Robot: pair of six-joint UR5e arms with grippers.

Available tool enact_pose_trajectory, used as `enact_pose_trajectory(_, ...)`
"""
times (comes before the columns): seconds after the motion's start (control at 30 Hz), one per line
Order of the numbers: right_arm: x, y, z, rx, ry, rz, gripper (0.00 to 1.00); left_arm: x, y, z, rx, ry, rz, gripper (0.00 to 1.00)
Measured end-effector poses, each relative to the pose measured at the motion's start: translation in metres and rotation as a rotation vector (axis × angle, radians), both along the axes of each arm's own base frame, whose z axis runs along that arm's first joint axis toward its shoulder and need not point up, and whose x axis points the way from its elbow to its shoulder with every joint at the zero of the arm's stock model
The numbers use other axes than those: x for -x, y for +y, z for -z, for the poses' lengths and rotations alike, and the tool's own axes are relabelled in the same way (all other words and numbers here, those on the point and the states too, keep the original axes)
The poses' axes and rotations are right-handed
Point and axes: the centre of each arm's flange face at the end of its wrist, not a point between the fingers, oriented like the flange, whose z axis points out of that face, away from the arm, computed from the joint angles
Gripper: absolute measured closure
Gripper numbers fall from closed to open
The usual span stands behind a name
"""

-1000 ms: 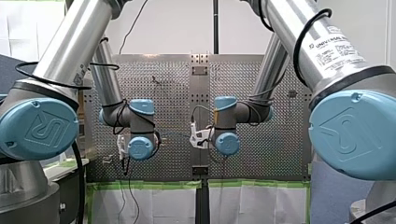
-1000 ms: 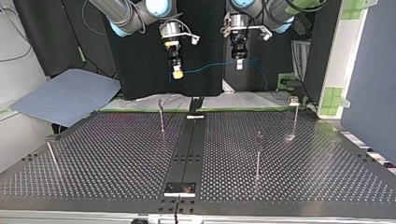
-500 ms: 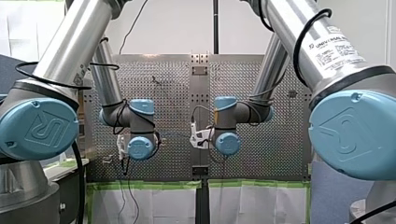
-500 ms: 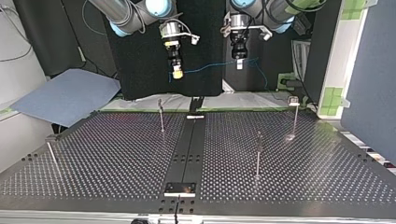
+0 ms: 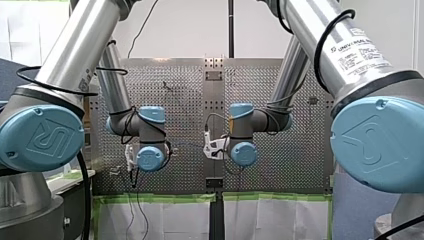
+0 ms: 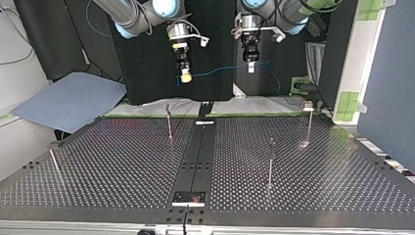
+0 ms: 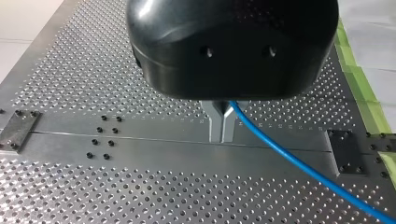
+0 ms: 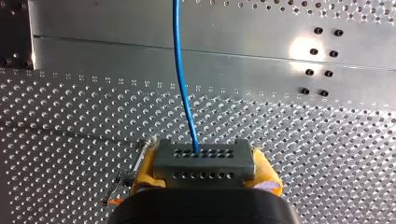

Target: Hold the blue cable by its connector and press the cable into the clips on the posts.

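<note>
Hovering above the desk [image 7: 140,186], your right tool [image 8: 205,171] clamps its yellow pads [image 8: 145,169] on the grey connector [image 8: 204,158]; your left tool [image 7: 222,129] pinches the blue cable [image 7: 299,161], strung between both tools, in its pressed-together metal fingers [image 7: 215,126].

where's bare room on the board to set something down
Widest bare patch: the board between the leaning post and the thin post. Tighter at the top view's right, between the tall post and capped post.
</note>
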Motion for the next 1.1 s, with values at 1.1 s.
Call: enact_pose_trajectory(1.1, 0.026, 0.037, 0.075, -0.188, 0.261, 0.015, 1.0, 0.027, 0.009, 0.055, -0.134, 0.162, -0.033, 1.0)
